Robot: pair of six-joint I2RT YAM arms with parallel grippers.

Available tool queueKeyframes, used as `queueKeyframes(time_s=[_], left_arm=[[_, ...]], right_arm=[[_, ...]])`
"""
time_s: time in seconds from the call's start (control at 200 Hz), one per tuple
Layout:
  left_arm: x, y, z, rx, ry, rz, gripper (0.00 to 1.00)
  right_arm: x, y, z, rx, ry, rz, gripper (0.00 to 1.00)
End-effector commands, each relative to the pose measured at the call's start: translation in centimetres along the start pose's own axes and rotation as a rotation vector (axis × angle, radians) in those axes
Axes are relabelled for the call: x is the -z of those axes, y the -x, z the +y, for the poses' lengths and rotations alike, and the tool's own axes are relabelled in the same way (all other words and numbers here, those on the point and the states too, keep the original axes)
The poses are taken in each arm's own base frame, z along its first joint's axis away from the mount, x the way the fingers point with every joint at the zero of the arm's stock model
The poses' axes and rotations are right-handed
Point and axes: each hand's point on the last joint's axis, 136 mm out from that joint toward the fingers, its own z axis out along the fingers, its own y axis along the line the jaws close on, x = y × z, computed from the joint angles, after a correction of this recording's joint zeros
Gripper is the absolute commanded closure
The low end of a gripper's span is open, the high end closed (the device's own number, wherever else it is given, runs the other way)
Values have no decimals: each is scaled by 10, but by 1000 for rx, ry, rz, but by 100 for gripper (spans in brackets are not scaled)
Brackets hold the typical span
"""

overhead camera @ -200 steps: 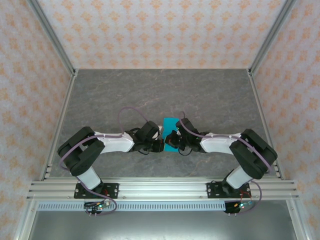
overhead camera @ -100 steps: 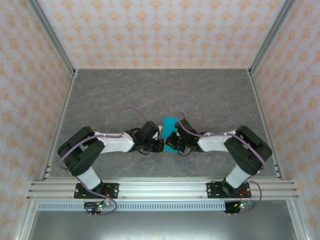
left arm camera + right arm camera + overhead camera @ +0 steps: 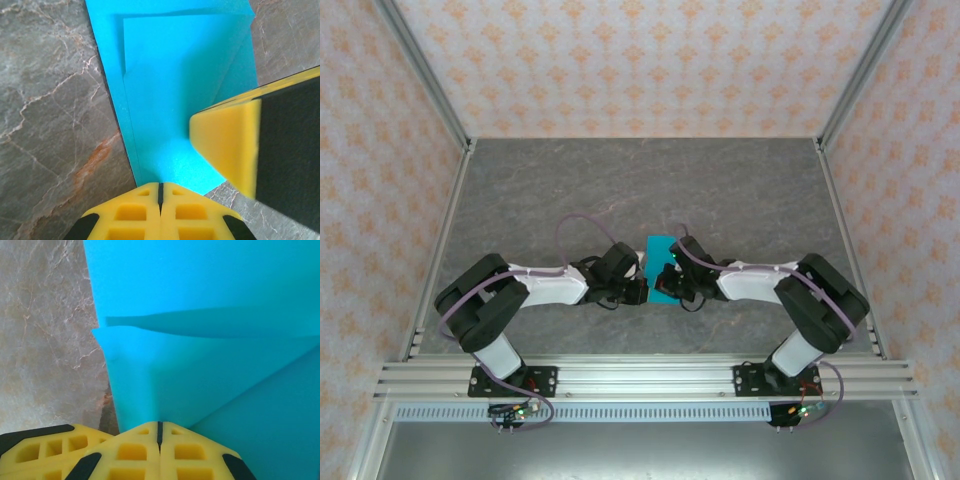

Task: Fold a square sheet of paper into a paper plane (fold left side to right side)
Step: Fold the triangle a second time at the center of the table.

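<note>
Item: the cyan-blue sheet of paper (image 3: 658, 247) lies flat on the grey marbled surface (image 3: 570, 180), near its middle and somewhat toward the near edge. It is partly folded. The left wrist view shows the sheet of paper (image 3: 170, 85) with a smaller layer lying on a larger one and a diagonal crease running toward its right side. The right wrist view shows overlapping layers of the paper (image 3: 200, 285), with one flap lifted slightly and casting a thin shadow.

Left hand (image 3: 641, 291): reaching in from the left, it meets the sheet's left side. In its own camera the left hand (image 3: 160, 192) has its yellow fingers pressed together with nothing visible between them, and the tips sit at the paper's near edge.

Right hand (image 3: 664, 279): reaching in from the right, it sits over the sheet. In its own camera the right hand (image 3: 159, 432) also has its fingers together with no gap, tips over the paper. The left wrist view shows one of its yellow pads (image 3: 227, 145) above the sheet's right part.

Whether either hand is pressing on the paper cannot be told.
</note>
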Motion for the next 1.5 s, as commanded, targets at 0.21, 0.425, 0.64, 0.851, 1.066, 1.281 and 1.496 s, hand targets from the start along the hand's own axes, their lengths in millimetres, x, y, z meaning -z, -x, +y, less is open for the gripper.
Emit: queueKeyframes(time_s=[0.21, 0.425, 0.64, 0.851, 1.066, 1.281, 1.496], left_arm=[[-2, -40, 54, 45, 201, 102, 100], [-3, -39, 53, 45, 199, 105, 100], [-2, -36, 51, 43, 194, 98, 100], [1, -35, 50, 34, 196, 94, 100], [3, -34, 48, 31, 196, 93, 100], [3, -33, 48, 29, 198, 96, 100], [3, -34, 48, 31, 200, 99, 100]], right_arm=[[17, 14, -17, 23, -66, -56, 100], [19, 21, -15, 21, -57, -65, 100], [26, 27, -10, 36, -45, -79, 100], [34, 25, 9, 45, 29, -94, 100], [21, 17, 20, 44, 57, -69, 100], [8, 16, 28, 58, 70, -44, 100], [1, 12, 34, 66, 92, -28, 100]])
